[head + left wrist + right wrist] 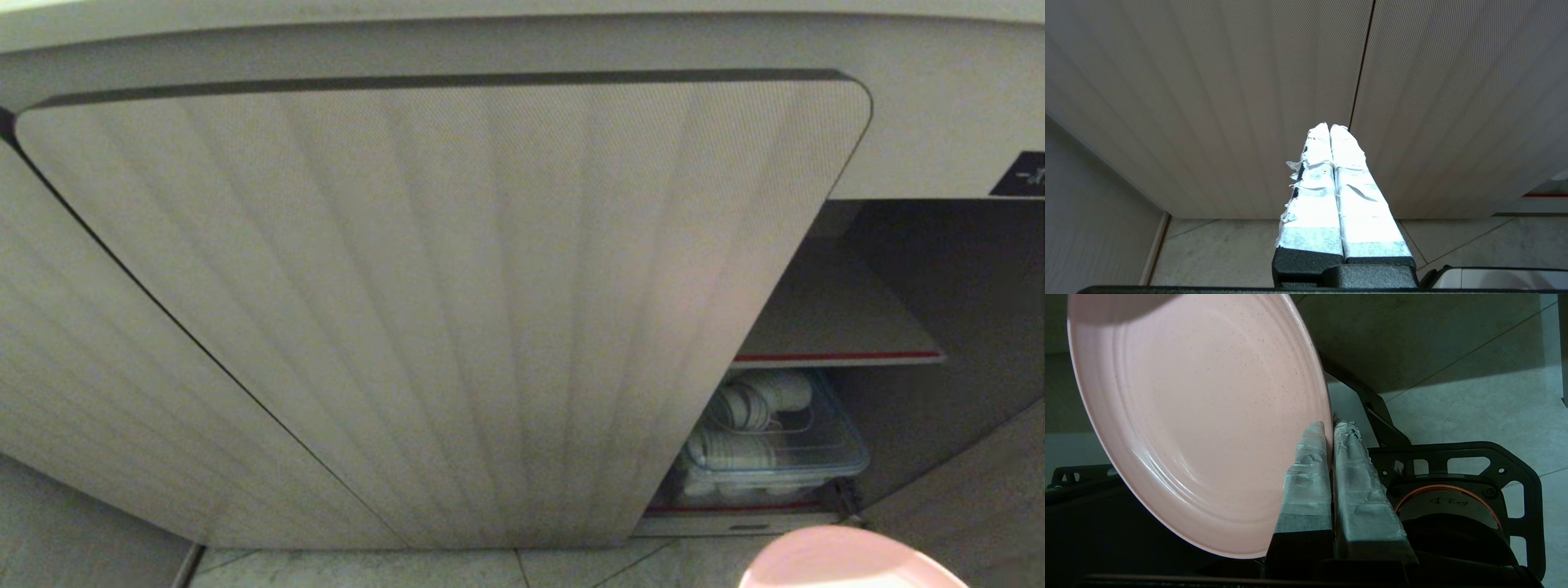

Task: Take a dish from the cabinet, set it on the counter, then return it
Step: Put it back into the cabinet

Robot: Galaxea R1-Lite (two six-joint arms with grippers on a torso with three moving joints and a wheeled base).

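Observation:
The pink dish [1200, 416] fills much of the right wrist view, its rim pinched between the taped fingers of my right gripper [1331, 426], which is shut on it. In the head view only the dish's top edge [845, 559] shows, at the bottom right, low in front of the cabinet [441, 310]. The cabinet's fluted door on the right stands ajar, showing a red-edged inner shelf [841, 331]. My left gripper [1329, 127] is shut and empty, parked facing the fluted doors. The counter's front edge runs along the top of the head view.
A clear plastic bin [775, 445] of white dishes sits on the cabinet's lower level under the shelf. Grey floor tiles [408, 567] run along the cabinet's foot. The robot's black base frame [1470, 482] lies below the right gripper.

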